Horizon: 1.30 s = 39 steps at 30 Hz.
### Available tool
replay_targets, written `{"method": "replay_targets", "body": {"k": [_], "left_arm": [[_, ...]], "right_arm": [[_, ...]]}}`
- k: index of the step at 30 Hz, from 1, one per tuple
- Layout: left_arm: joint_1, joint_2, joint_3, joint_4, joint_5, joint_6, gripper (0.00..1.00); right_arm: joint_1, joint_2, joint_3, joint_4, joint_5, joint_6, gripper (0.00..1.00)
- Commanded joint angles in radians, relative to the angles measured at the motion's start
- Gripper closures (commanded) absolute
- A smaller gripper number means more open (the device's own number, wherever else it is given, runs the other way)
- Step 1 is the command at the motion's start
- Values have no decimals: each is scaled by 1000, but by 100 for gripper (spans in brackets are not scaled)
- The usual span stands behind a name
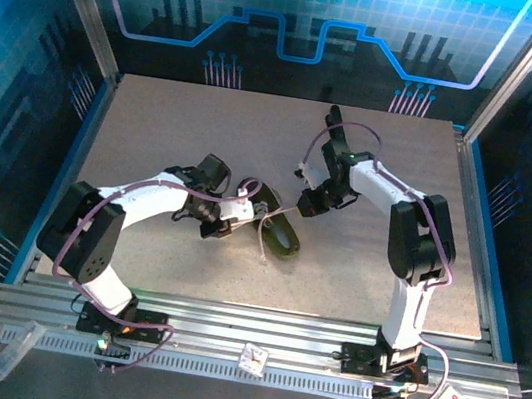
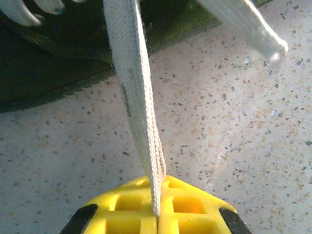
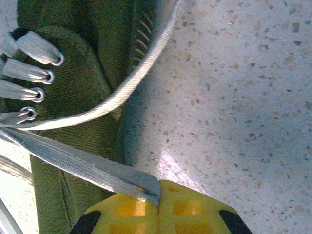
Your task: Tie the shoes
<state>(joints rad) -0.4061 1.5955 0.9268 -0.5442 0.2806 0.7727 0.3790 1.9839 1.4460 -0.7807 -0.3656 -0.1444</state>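
Your table [image 1: 175, 135] carries the shoe [image 1: 282, 232] near its middle, sitting on its sole with the laced top facing up. The left arm [image 1: 134, 201] reaches in from the shoe's left and the right arm [image 1: 389, 191] from the shoe's right and far side. Your left claw [image 1: 233, 213] sits just beside the shoe's left edge; in the left wrist view that claw [image 2: 157, 219] is clamped tight on a lace [image 2: 136, 112] that runs straight from the shoe [image 2: 48, 63] to the yellow fingers [image 2: 122, 214]. A loose lace end [image 2: 251, 31] lies over the table just off the shoe's edge. Your right claw [image 1: 307, 204] hovers just off the shoe's right long side; in the right wrist view this claw [image 3: 158, 202] is pinched on a flat lace [image 3: 83, 163] that crosses the shoe [image 3: 78, 107] towards it. A thinner lace [image 3: 141, 73] curves along the shoe's side from the metal eyelets [image 3: 48, 77].
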Motion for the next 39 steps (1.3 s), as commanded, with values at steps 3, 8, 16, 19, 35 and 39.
{"method": "replay_targets", "body": {"k": [3,8,16,19,35,39], "left_arm": [[-9,-30,-47,-65,-6,-71,100],[-10,-34,-79,-71,-12,-98,100],[-3,-34,-111,-84,-42,-121,100],[-3,-55,-106,-38,-42,-130,100],[-37,-310,-112,161,-9,-234,55],[-186,-266,-115,250,44,-362,63]], "right_arm": [[-57,41,25,8,37,37,100],[-67,44,10,21,36,33,100],[-104,20,-30,72,58,55,100],[-109,2,-37,78,6,39,100],[-77,-315,-394,170,-76,151,45],[-10,-315,-463,226,-85,208,49]]}}
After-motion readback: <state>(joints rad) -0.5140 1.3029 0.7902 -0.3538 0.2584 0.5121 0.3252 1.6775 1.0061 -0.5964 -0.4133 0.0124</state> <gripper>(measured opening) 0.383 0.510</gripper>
